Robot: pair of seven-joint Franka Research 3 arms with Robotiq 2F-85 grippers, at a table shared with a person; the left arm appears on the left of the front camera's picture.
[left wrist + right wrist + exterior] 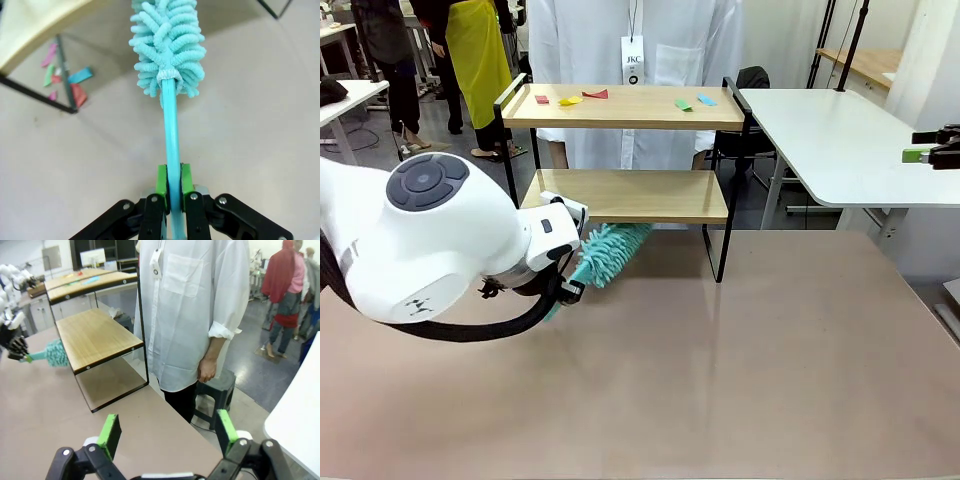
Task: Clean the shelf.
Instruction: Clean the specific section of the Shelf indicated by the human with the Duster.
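The shelf [620, 107] stands at the table's far side, two light wood boards in a black frame. Coloured paper scraps [570, 100] lie on its top board, red and yellow at the left, green and blue [695, 102] at the right. My left gripper [173, 180] is shut on the handle of a teal duster [167, 45]. The fluffy head of the duster [615, 252] sits low under the front edge of the lower board [630, 195]. My right gripper [165, 432] is open and holds nothing, off at the far right [932, 150], looking at the shelf's end [95, 340].
A person in a white shirt [195, 305] stands right behind the shelf. More scraps [65, 82] lie on the tan tabletop [720, 380] by the frame's foot. A white table [830, 140] stands at the right. The near tabletop is bare.
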